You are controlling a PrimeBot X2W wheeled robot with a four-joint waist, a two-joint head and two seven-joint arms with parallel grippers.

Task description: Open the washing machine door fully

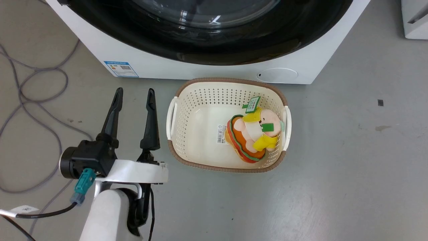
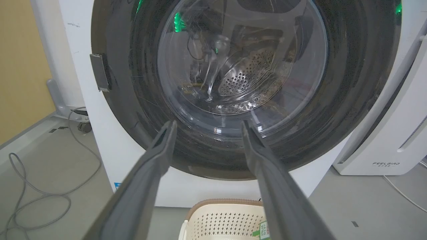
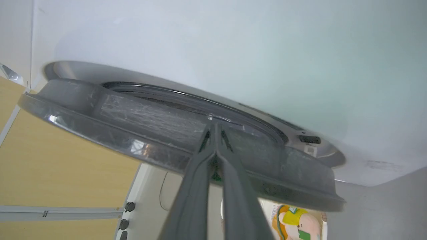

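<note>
The washing machine door (image 1: 214, 47) is a glossy black disc with a clear glass bowl, spanning the white machine. In the left wrist view the door (image 2: 350, 83) faces me head-on, and my left gripper (image 2: 206, 125) is open in front of its lower half, apart from it. In the head view the left gripper (image 1: 134, 91) hovers over the floor left of the basket. In the right wrist view the door (image 3: 133, 133) stands slightly ajar from the white front. My right gripper (image 3: 214, 128) is shut, its tips reaching past the rim into that gap.
A cream laundry basket (image 1: 230, 81) holding a plush toy (image 1: 254, 134) sits on the grey floor just before the machine. Grey cables (image 1: 33, 100) loop on the floor at the left. A white appliance (image 2: 393, 133) stands right of the machine.
</note>
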